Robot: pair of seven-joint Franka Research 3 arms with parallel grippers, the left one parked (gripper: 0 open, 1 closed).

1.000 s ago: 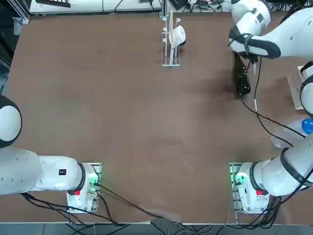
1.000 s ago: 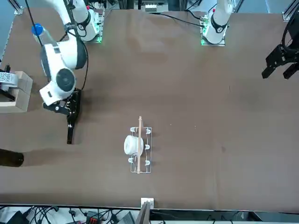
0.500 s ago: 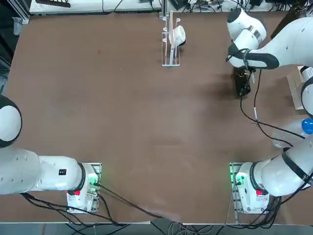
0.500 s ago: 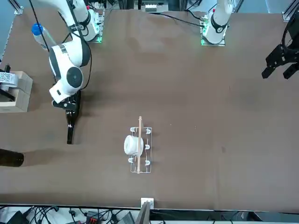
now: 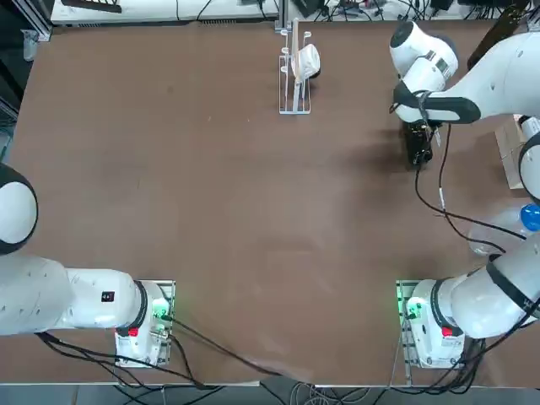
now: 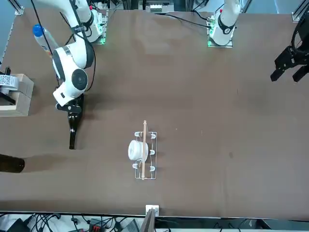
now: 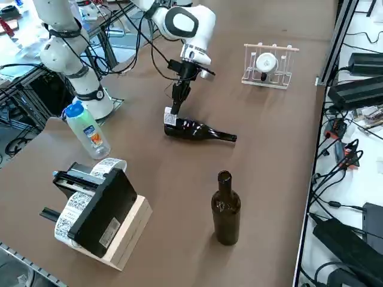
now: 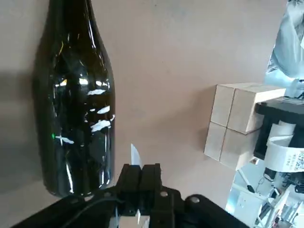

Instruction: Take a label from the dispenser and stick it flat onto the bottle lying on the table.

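The dark bottle (image 7: 194, 129) lies on the brown table (image 7: 251, 179) with its neck pointing away from the arm's base; it also shows in the front view (image 6: 73, 126) and close up in the wrist view (image 8: 76, 95). My right gripper (image 7: 175, 109) hangs just over the bottle's thick end, shut (image 8: 141, 170) on the small white label (image 7: 170, 118), which sits against that end. A white sliver of the label (image 8: 135, 155) sticks out between the fingers. From overhead my wrist hides most of the bottle (image 5: 419, 145). The dispenser (image 5: 295, 69) stands at the far edge, apart.
A label printer on a wooden block (image 7: 99, 212) sits near the right edge. A clear plastic bottle with a blue cap (image 7: 87, 130) stands beside it. An upright brown bottle (image 7: 226, 209) stands beyond the lying bottle's neck side. Cables trail from the arm.
My right wrist has shifted a little along the bottle and now covers more of its thick end. The bottle has stayed put and the fingers have stayed shut.
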